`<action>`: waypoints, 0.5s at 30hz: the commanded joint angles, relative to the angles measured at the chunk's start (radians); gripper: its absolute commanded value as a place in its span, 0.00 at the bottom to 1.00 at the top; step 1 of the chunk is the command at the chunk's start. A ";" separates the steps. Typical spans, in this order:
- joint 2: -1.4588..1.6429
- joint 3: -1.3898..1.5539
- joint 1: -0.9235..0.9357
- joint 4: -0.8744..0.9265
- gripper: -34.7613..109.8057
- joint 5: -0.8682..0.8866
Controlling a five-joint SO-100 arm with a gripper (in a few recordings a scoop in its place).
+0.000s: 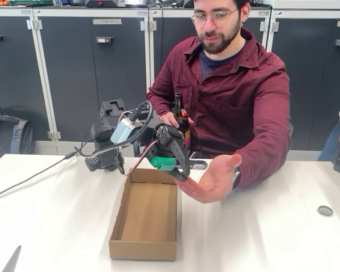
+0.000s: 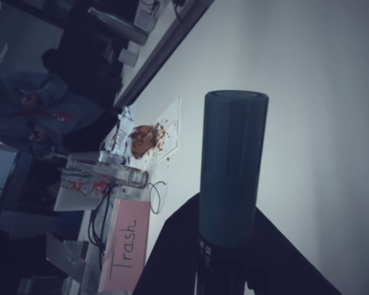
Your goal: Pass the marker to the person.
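In the fixed view my gripper (image 1: 179,164) is shut on the marker (image 1: 163,163), a thick teal-green pen held level above the far end of the cardboard box. The marker's far tip points at the person (image 1: 232,85) in the maroon shirt, who sits behind the table. Their open palm (image 1: 214,182) is held face up just right of and below the gripper, not touching the marker. Their other hand holds a dark bottle (image 1: 181,122). In the wrist view the marker (image 2: 234,160) stands up between my dark fingers (image 2: 172,258).
An open, empty cardboard box (image 1: 120,218) lies on the white table under the gripper. A cable (image 1: 28,180) runs off to the left. A small round disc (image 1: 325,210) sits at the right. A pink "Trash" sign (image 2: 126,246) appears in the wrist view.
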 commanded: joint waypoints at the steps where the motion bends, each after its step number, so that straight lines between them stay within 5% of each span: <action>1: 0.009 -0.078 -0.023 0.048 0.21 -0.032; 15: 0.086 0.115 -0.160 0.078 0.21 -0.164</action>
